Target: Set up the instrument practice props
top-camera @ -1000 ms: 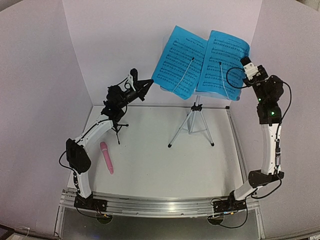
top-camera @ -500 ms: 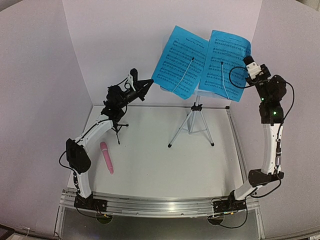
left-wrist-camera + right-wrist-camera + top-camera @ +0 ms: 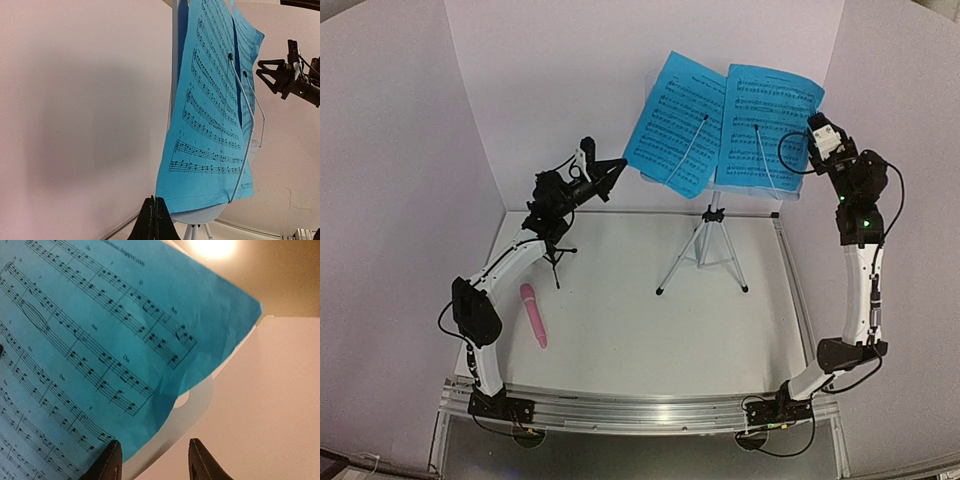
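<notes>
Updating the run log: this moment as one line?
left end effector: shut, holding left page's lower-left corner | right end effector: open by right page | left page, right page: on stand | microphone: lying on table

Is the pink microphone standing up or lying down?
Lying down. The pink microphone lies flat on the table, not in the small black tripod holder standing nearby.

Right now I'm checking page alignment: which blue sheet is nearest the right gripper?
The right-hand sheet; its outer edge lies beside the right gripper, while the left-hand sheet sits farther across the stand.
</notes>
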Controlling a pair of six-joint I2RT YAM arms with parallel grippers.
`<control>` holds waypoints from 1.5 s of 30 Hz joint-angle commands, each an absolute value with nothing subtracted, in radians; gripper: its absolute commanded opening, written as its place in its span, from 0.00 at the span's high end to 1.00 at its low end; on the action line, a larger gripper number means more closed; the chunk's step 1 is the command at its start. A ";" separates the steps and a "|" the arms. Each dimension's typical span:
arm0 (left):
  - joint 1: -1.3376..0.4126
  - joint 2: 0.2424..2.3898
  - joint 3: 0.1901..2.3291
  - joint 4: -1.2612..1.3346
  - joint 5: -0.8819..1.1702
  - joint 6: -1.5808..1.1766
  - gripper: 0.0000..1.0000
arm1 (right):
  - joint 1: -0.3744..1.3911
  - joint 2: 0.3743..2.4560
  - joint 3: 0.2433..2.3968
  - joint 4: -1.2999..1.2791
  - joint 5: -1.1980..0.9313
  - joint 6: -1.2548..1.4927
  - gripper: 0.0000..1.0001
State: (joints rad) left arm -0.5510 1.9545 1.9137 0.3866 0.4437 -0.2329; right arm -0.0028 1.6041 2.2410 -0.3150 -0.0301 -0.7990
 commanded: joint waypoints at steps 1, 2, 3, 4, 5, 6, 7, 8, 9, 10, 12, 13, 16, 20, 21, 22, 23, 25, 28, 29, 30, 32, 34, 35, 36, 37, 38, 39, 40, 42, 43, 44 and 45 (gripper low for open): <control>-0.554 1.895 1.917 0.431 0.455 -0.228 1.00 | -0.022 1.537 2.180 -0.310 -0.031 -0.668 0.53; -0.554 1.893 1.915 0.434 0.455 -0.230 1.00 | -0.022 1.526 2.165 -0.310 -0.038 -0.641 0.52; -0.554 1.892 1.913 0.436 0.454 -0.232 1.00 | -0.022 1.514 2.149 -0.311 -0.046 -0.614 0.50; -0.554 1.891 1.909 0.438 0.453 -0.232 1.00 | -0.022 1.504 2.138 -0.312 -0.052 -0.579 0.48; -0.554 1.890 1.904 0.440 0.451 -0.234 1.00 | -0.021 1.494 2.126 -0.313 -0.055 -0.549 0.46; -0.554 1.890 1.899 0.441 0.450 -0.236 1.00 | -0.021 1.484 2.114 -0.314 -0.050 -0.522 0.43; -0.554 1.889 1.892 0.443 0.448 -0.236 1.00 | -0.021 1.474 2.104 -0.316 -0.046 -0.491 0.38; -0.554 1.889 1.880 0.449 0.444 -0.237 1.00 | -0.022 1.463 2.093 -0.318 -0.056 -0.455 0.31; -0.554 1.889 1.869 0.465 0.437 -0.240 1.00 | -0.022 1.451 2.076 -0.319 -0.073 -0.423 0.26; -0.554 1.890 1.859 0.484 0.431 -0.248 1.00 | -0.021 1.439 2.061 -0.319 -0.099 -0.402 0.24; -0.555 1.896 1.851 0.516 0.428 -0.269 1.00 | -0.022 1.417 2.034 -0.320 -0.156 -0.356 0.23; -0.555 1.900 1.855 0.519 0.438 -0.276 1.00 | -0.022 1.412 2.025 -0.321 -0.173 -0.321 0.22; -0.555 1.910 1.869 0.510 0.461 -0.287 1.00 | -0.022 1.392 2.012 -0.327 -0.218 -0.241 0.21; -0.555 1.912 1.874 0.489 0.504 -0.290 0.89 | -0.022 1.369 1.988 -0.331 -0.263 -0.165 0.21; -0.555 1.910 1.873 0.484 0.524 -0.294 0.83 | -0.022 1.363 1.979 -0.331 -0.265 -0.150 0.21; -0.555 1.907 1.870 0.479 0.541 -0.295 0.77 | -0.022 1.358 1.972 -0.332 -0.268 -0.134 0.21; -0.555 1.899 1.865 0.472 0.552 -0.293 0.72 | -0.022 1.352 1.965 -0.332 -0.275 -0.118 0.21; -0.550 1.877 1.852 0.452 0.559 -0.271 0.62 | -0.020 1.346 1.953 -0.336 -0.296 -0.085 0.21; -0.534 1.840 1.841 0.415 0.584 -0.239 0.50 | -0.020 1.349 1.948 -0.353 -0.317 -0.044 0.21; -0.531 1.824 1.843 0.384 0.595 -0.220 0.48 | -0.020 1.352 1.948 -0.360 -0.321 -0.033 0.21; -0.527 1.814 1.853 0.347 0.596 -0.203 0.46 | -0.020 1.353 1.947 -0.366 -0.323 -0.019 0.21; -0.510 1.807 1.908 0.268 0.594 -0.199 0.42 | -0.019 1.352 1.936 -0.371 -0.325 0.013 0.21; -0.490 1.833 2.027 0.126 0.621 -0.203 0.40 | -0.014 1.350 1.923 -0.371 -0.332 0.046 0.21; -0.487 1.867 2.141 0.051 0.640 -0.189 0.39 | -0.010 1.350 1.915 -0.371 -0.342 0.053 0.21; -0.486 1.920 2.278 -0.095 0.661 -0.181 0.38 | -0.007 1.350 1.907 -0.371 -0.354 0.056 0.21; -0.486 1.982 2.412 -0.205 0.683 -0.178 0.38 | -0.006 1.350 1.900 -0.371 -0.368 0.056 0.21; -0.486 2.049 2.545 -0.291 0.704 -0.177 0.38 | -0.006 1.350 1.892 -0.371 -0.382 0.054 0.21; -0.486 2.085 2.625 -0.327 0.727 -0.177 0.38 | -0.005 1.347 1.883 -0.371 -0.391 0.051 0.21; -0.488 2.097 2.663 -0.343 0.728 -0.168 0.37 | -0.005 1.343 1.876 -0.371 -0.395 0.048 0.21; -0.493 2.076 2.621 -0.319 0.693 -0.148 0.38 | -0.006 1.333 1.861 -0.370 -0.395 0.042 0.21; -0.497 2.060 2.578 -0.294 0.665 -0.134 0.38 | -0.006 1.328 1.854 -0.370 -0.396 0.037 0.21; -0.502 2.048 2.550 -0.268 0.648 -0.121 0.38 | -0.006 1.324 1.850 -0.370 -0.397 0.033 0.21; -0.508 2.051 2.550 -0.261 0.634 -0.112 0.38 | -0.005 1.321 1.845 -0.370 -0.403 0.032 0.21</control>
State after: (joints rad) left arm -0.4863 2.0381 2.6006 -0.1774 0.6614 -0.1712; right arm -0.0101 1.3609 1.8590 -0.3735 -0.3675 0.0269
